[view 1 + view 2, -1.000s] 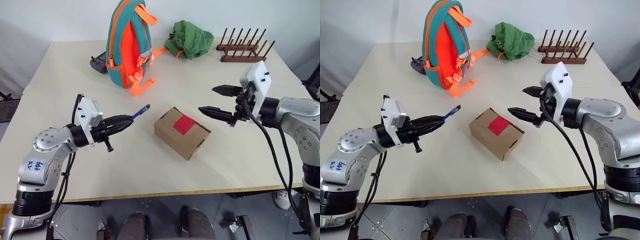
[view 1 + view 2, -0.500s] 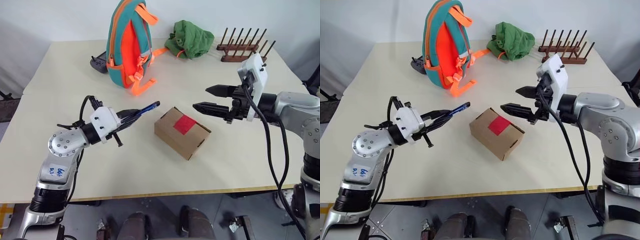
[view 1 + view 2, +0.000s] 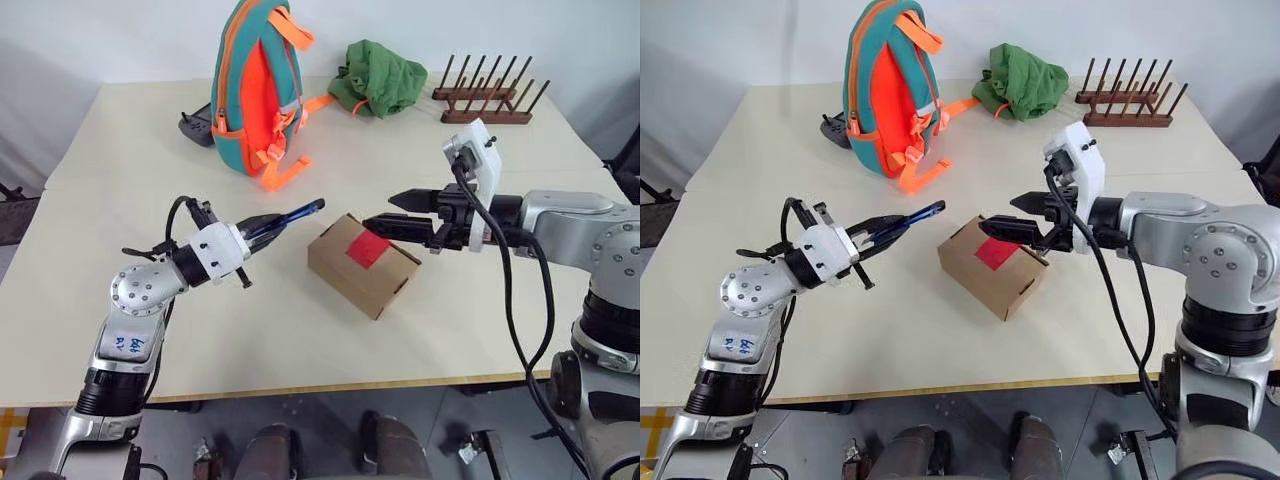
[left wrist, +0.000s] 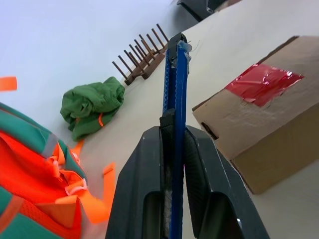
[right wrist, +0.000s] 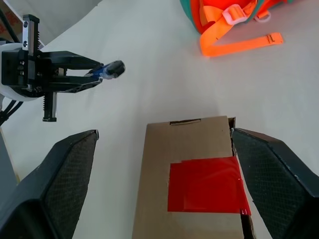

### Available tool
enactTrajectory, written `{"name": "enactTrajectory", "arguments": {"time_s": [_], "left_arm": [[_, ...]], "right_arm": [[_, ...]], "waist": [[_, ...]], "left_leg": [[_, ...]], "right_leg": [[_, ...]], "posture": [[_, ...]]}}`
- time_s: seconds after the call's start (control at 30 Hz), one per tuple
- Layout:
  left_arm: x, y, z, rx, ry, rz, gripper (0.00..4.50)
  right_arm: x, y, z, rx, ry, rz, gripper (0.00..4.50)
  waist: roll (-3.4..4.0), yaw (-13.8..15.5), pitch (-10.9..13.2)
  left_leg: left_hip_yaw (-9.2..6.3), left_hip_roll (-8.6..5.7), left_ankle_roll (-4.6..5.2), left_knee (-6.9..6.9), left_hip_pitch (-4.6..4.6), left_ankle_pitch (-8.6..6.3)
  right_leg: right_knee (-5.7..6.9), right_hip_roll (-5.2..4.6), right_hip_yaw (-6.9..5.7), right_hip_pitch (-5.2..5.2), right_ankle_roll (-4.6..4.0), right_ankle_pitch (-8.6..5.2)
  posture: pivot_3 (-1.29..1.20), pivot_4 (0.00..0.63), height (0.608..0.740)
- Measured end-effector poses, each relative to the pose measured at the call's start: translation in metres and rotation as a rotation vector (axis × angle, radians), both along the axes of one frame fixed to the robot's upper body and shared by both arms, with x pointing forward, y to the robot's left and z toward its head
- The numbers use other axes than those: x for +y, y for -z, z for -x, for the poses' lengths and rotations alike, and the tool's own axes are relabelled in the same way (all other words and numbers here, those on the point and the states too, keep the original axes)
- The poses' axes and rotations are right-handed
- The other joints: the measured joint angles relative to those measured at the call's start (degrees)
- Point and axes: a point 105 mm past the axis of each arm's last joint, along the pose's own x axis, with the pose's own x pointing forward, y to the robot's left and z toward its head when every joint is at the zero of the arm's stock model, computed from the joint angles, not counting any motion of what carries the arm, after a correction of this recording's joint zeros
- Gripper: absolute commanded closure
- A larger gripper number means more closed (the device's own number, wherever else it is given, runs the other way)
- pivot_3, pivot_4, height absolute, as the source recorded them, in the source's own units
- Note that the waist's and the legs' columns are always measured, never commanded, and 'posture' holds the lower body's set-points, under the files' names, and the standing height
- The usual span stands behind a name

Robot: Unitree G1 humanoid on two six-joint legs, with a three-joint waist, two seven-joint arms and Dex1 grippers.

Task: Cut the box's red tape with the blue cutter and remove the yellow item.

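Sitting sealed near the table's front, the box (image 3: 363, 265) is keeping its red tape (image 3: 368, 248) uncut, so cutting and removing what is inside are both remaining. The left gripper (image 3: 262, 228) is clamping the blue cutter (image 3: 297, 213), aiming its tip just short of the box. Beyond, the right gripper (image 3: 393, 213) is hovering wide open and empty above the tape.

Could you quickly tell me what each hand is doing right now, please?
Left hand: closed on the blue cutter.
Right hand: open, holding nothing, above the box.
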Motion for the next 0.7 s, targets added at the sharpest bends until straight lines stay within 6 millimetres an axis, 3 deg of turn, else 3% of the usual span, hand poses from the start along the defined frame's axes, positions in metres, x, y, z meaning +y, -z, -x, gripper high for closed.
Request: {"name": "enactTrajectory", "arguments": {"time_s": [0.3, 0.47, 0.7], "left_arm": [[-0.013, 0.000, -0.004, -0.112, 0.010, -0.034, 4.07], [-0.017, 0.003, -0.005, -0.166, 0.001, -0.064, 4.07], [-0.019, 0.001, -0.005, -0.228, 0.014, -0.094, 4.07]], "right_arm": [[0.017, 0.000, -0.006, 0.153, -0.025, -0.136, 0.06], [0.040, 0.001, -0.018, 0.250, -0.036, -0.250, 0.06], [0.047, 0.012, -0.032, 0.388, -0.007, -0.295, 0.06]], "waist": [[0.00, -0.3, 0.0], [0.00, -0.4, 0.0], [0.01, -0.4, 0.0]], "left_leg": [[0.47, 0.01, 0.00, 0.00, -0.02, 0.00], [0.66, 0.02, 0.01, 0.00, 0.02, 0.01], [0.73, 0.02, 0.01, -0.01, -0.01, 0.00]], "right_leg": [[0.11, 0.01, 0.05, -0.09, 0.00, 0.00], [0.17, 0.03, 0.20, -0.16, 0.00, 0.00], [0.20, 0.04, 0.27, -0.26, 0.00, 0.00]], "posture": [[0.00, 0.150, 0.740], [0.00, 0.150, 0.740], [0.00, 0.150, 0.740]]}}
